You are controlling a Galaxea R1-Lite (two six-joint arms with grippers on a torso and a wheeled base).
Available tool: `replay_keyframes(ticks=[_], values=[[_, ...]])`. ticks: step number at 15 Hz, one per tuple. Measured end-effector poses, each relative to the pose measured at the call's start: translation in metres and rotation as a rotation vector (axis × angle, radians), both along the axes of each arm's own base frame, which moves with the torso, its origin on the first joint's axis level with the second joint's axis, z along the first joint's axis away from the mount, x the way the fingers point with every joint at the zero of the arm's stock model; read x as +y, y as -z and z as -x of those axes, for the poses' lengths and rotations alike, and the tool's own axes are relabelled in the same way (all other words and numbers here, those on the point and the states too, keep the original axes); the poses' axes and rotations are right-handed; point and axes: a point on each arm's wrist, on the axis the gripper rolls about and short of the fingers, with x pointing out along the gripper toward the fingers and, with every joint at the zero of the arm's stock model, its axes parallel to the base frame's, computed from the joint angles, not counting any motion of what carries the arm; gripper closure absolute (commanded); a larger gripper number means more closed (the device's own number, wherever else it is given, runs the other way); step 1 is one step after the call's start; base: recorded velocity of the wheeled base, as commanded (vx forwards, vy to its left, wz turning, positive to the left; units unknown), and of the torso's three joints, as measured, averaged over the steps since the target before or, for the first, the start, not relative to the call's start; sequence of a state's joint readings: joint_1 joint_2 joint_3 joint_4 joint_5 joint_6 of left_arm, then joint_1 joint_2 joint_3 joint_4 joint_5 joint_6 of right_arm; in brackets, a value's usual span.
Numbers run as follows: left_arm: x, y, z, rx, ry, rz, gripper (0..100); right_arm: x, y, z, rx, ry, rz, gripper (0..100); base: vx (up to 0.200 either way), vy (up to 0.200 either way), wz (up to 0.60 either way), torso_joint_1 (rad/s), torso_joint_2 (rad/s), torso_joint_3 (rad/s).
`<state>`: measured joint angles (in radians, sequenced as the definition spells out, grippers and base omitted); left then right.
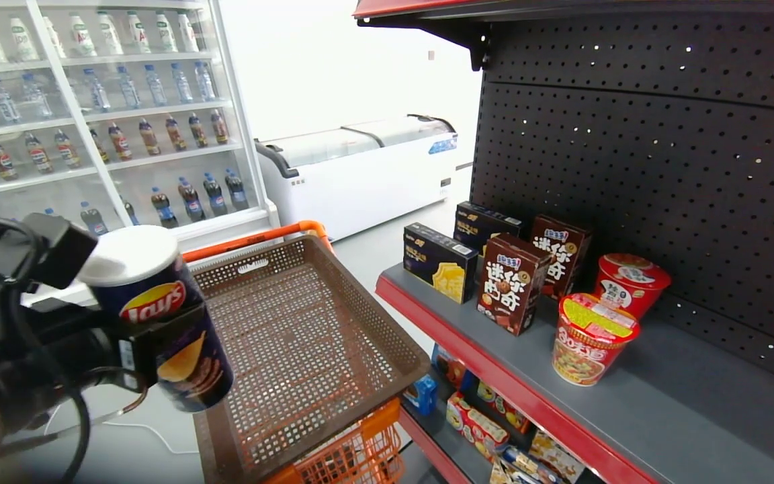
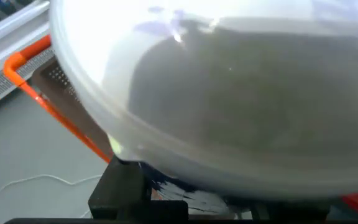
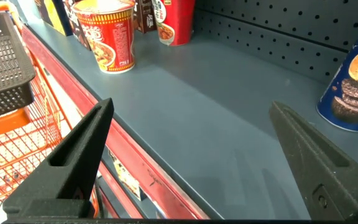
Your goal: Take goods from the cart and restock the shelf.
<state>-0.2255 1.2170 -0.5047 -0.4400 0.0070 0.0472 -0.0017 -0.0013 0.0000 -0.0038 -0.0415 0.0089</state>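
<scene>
Can: dark blue cardboard crisp cylinder with a white plastic lid (image 1: 152,296), lower left of the frame, tilted, held at the left edge of the brown perforated plastic basket (image 1: 306,336).
Left end effector (image 1: 133,353): clamped round the can's middle.
Right end effector (image 3: 191,109): fingers spread, empty, over the grey metal shelf (image 1: 669,403).
Advice: clear the red shelf lip, stand the can upright on bare board at lower right, away from the nearer red noodle cup (image 1: 592,339).

It was a shop, a small supermarket. A tall glass-fronted white cooler (image 1: 101,171) held rows of bottled drinks (image 1: 190,198), and a long white chest freezer (image 1: 360,178) with curved lids stood beside it. A black pegboard-backed display shelf (image 1: 682,410) with a red edge carried dark snack boxes (image 1: 511,282) and red noodle cups (image 1: 592,339). An orange wire shopping cart (image 1: 353,457) stood alongside.
</scene>
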Motion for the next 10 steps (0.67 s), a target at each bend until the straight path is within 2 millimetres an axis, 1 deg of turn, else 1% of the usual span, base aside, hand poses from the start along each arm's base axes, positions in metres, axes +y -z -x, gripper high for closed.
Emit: replay_keyframes(ticks=[2,4,7,9,10], values=[[0.007,-0.009,0.026,-0.065,-0.04,0.03,100,0.0,0.0,0.0,0.0,0.0,0.0,0,0.0,0.0,0.0,0.0,0.0,0.0],[0.013,-0.013,0.049,-0.128,-0.064,0.059,100,0.0,0.0,0.0,0.0,0.0,0.0,0,0.0,0.0,0.0,0.0,0.0,0.0],[0.02,-0.005,0.078,-0.18,-0.098,0.068,100,0.0,0.0,0.0,0.0,0.0,0.0,0,0.0,0.0,0.0,0.0,0.0,0.0],[0.023,0.001,0.092,-0.205,-0.096,0.076,100,0.0,0.0,0.0,0.0,-0.001,0.001,0,0.0,0.0,0.0,0.0,0.0,0.0],[0.024,0.003,0.098,-0.216,-0.098,0.08,100,0.0,0.0,0.0,0.0,-0.001,0.0,0,0.0,0.0,-0.6,0.007,0.0,-0.002]])
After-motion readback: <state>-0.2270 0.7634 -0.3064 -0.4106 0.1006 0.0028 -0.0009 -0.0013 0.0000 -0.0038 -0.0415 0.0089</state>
